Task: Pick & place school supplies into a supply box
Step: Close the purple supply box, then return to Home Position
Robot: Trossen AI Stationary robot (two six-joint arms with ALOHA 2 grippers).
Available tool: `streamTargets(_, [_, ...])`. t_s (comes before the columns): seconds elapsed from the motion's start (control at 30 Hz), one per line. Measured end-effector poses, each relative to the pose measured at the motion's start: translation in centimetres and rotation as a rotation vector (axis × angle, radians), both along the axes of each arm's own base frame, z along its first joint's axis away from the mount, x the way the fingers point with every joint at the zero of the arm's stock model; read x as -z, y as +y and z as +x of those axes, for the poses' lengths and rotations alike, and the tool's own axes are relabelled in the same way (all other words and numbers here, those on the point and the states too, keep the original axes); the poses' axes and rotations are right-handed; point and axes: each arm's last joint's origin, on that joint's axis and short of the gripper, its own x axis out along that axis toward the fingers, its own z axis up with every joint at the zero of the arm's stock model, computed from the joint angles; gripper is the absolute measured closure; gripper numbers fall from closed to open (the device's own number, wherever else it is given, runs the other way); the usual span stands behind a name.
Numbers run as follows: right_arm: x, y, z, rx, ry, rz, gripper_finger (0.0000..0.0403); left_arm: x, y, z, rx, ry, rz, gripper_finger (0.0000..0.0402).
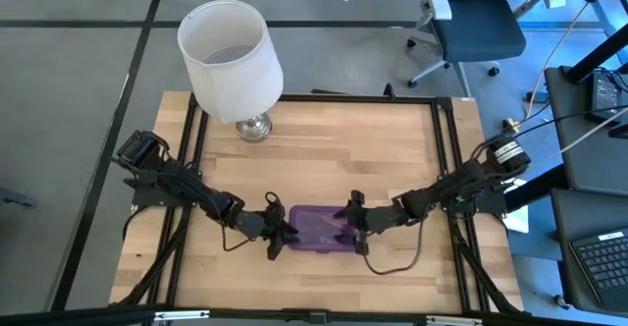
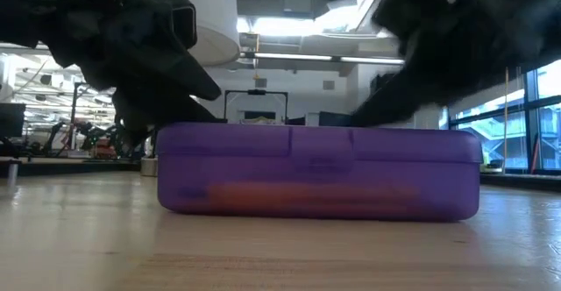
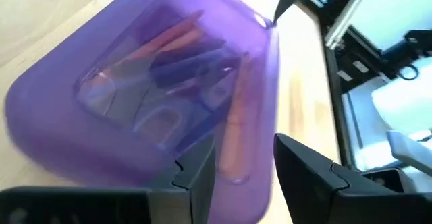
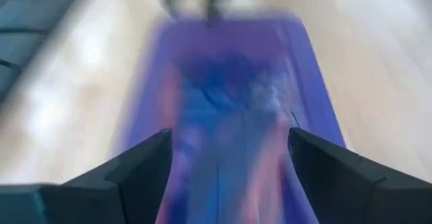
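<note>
Box [image 1: 322, 230] lies lid shut near the table's [image 1: 324, 139] front edge, pencils [image 3: 236, 133] and scissors [image 3: 158, 119] inside. My left gripper [image 1: 279, 234] hovers over its left end, fingers apart, not clamping. My right gripper [image 1: 355, 220] gapes wide over the right end, holding nothing.

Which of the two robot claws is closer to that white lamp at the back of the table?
Left. The left gripper sits at the purple box's left end, diagonally in front of the lamp. The right gripper is at the box's far end, farther from it.
</note>
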Motion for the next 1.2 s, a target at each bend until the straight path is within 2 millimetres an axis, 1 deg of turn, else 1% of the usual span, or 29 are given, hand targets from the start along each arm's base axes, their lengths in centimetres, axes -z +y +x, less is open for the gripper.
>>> streamTargets(0.07, [-1.8,0.2,-0.2,-0.034,-0.065,0.007,0.0106,-0.6,0.2,0.0,0.011,-0.017,0.012,0.0261])
streamTargets(0.13, [-3.1,0.1,-0.5,-0.046,-0.11,0.001,0.0106,-1.5,0.5,0.0,0.021,-0.051,0.03,0.026])
streamTargets(0.27, [-5.5,-0.6,-1.6,-0.1,-0.155,-0.125,0.0106,-3.8,1.2,-0.6,0.058,-0.109,0.106,0.026])
streamTargets(0.37, [-6.9,-1.0,-3.0,-0.096,-0.112,-0.077,0.0106,-5.8,1.6,-1.3,0.098,-0.176,0.192,0.0261])
streamTargets(0.4, [-7.3,-1.1,-3.5,-0.12,-0.099,-0.058,0.0106,-6.5,1.7,-1.7,0.122,-0.2,0.23,0.0261])
streamTargets(0.43, [-7.7,-1.2,-4.0,-0.152,-0.098,-0.044,0.0106,-7.1,2.1,-2.1,0.146,-0.223,0.258,0.026])
streamTargets(0.5, [-8.3,-1.7,-5.0,-0.198,-0.131,-0.022,0.0106,-8.1,3.3,-3.3,0.159,-0.275,0.274,0.026])
streamTargets(0.6, [-8.0,-2.7,-7.0,-0.188,-0.147,0.008,0.0106,-8.4,5.5,-5.5,0.129,-0.328,0.288,0.026])
streamTargets(0.67, [-7.5,-3.5,-8.5,-0.135,-0.162,0.014,0.0106,-8.2,6.8,-7.0,0.099,-0.365,0.304,0.026])
streamTargets(0.77, [-6.7,-4.8,-10.8,-0.041,-0.198,0.034,0.0106,-7.7,8.3,-9.3,0.05,-0.428,0.318,0.026])
streamTargets(0.9, [-5.9,-6.3,-13.4,-0.02,-0.272,0.068,0.0106,-6.7,9.9,-11.8,-0.02,-0.505,0.356,0.0261])
streamTargets(1.07, [-4.4,-8.1,-15.8,0.033,-0.335,0.107,0.0106,-4.8,11.3,-13.9,-0.122,-0.543,0.377,0.0261])
streamTargets(1.13, [-3.9,-8.5,-16.5,0.023,-0.351,0.127,0.0106,-4.3,11.7,-14.3,-0.132,-0.569,0.375,0.026])
streamTargets(1.2, [-3.9,-8.8,-17.0,0.014,-0.372,0.139,0.0106,-4.1,11.9,-14.6,-0.129,-0.564,0.378,0.0261])
